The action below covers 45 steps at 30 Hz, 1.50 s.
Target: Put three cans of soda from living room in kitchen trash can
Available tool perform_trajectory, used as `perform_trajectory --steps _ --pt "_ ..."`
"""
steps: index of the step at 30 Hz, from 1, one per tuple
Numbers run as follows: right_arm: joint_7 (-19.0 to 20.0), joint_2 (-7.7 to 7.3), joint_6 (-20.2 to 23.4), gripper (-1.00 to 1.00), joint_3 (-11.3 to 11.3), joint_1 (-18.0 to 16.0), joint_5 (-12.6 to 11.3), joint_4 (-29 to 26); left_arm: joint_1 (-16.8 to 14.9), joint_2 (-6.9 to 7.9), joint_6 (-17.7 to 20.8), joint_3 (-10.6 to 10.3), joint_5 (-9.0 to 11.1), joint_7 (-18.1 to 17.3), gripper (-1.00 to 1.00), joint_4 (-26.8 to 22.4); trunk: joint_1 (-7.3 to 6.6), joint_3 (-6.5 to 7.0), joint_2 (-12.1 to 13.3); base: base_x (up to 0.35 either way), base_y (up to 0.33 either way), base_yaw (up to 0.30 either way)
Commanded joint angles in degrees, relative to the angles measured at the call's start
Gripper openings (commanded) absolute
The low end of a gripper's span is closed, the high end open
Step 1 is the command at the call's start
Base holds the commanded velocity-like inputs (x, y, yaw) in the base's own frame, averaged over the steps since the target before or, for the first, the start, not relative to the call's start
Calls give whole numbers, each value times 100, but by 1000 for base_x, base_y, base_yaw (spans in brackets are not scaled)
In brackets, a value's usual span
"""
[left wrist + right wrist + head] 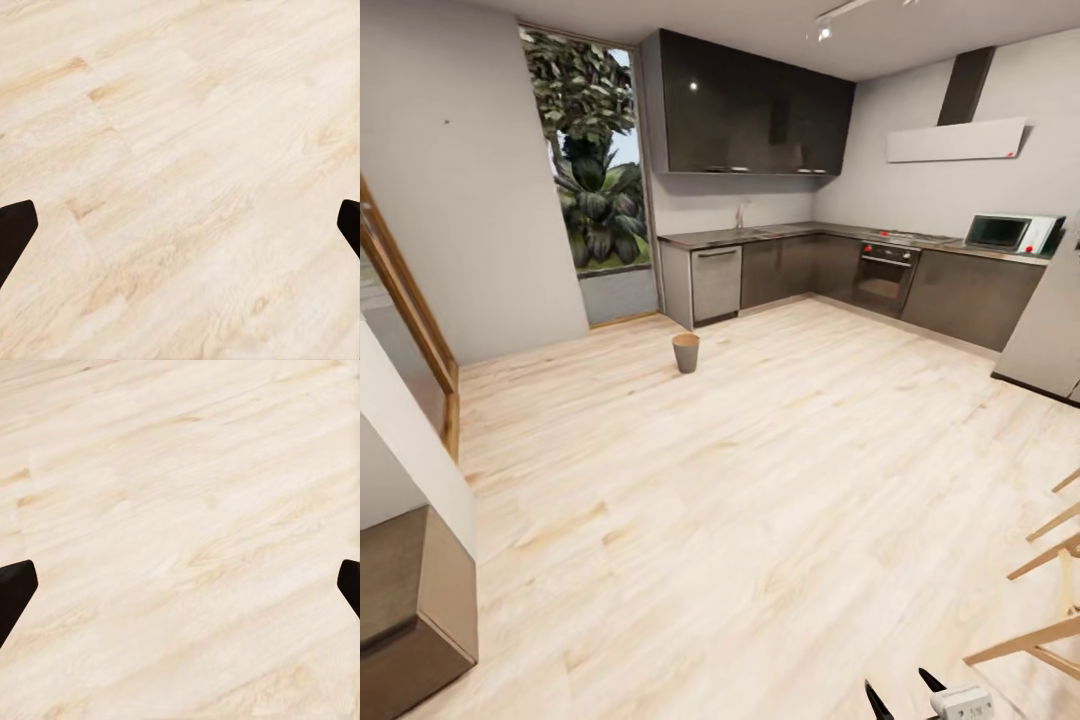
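The tash can [686,353] sits upright on the wood floor [760,480], well short of the kitchen [840,265] cabinets; left pincer [180,232] and right pincer [180,592] both spread wide, gripping nothing, just floor beneath.

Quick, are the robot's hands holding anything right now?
Left gripper: open, holding nothing.
Right gripper: open, holding nothing.

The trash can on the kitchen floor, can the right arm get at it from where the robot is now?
Probably not yet. The tash can stands far across the wood floor, near the cabinets, while the right gripper sits at the view's near edge. Nothing blocks the path; the robot would need to drive closer.
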Motion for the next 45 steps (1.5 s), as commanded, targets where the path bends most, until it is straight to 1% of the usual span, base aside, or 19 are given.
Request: perform_trajectory --steps 1,45 --pt "0 0 0 100 0 0 0 0 0 0 0 1 0 0 100 0 0 0 0 324 0 -21" --pt "-8 -9 1 100 1 0 3 4 0 0 -9 -1 -2 2 100 0 0 -2 0 324 0 -2"
